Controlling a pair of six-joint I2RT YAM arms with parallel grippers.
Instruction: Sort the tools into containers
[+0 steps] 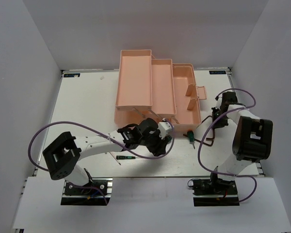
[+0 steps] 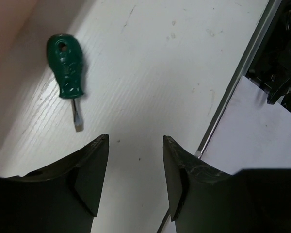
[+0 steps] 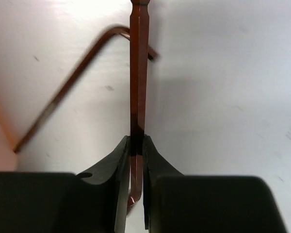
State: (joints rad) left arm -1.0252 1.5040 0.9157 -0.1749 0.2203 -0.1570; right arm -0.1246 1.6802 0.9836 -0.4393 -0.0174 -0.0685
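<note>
Over the white table (image 1: 87, 97), walled (image 1: 24, 73) in grey, left hand (image 2: 136, 141) gapes half open; right hand (image 3: 136, 141) pinches a hex key (image 3: 138, 73).

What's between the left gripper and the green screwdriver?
Only bare white table. The left wrist view shows the open left gripper and the green screwdriver lying ahead of it, with nothing between them.

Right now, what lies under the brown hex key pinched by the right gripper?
A second brown L-shaped hex key on the white table. The held brown hex key in the right gripper covers part of its short leg.
</note>
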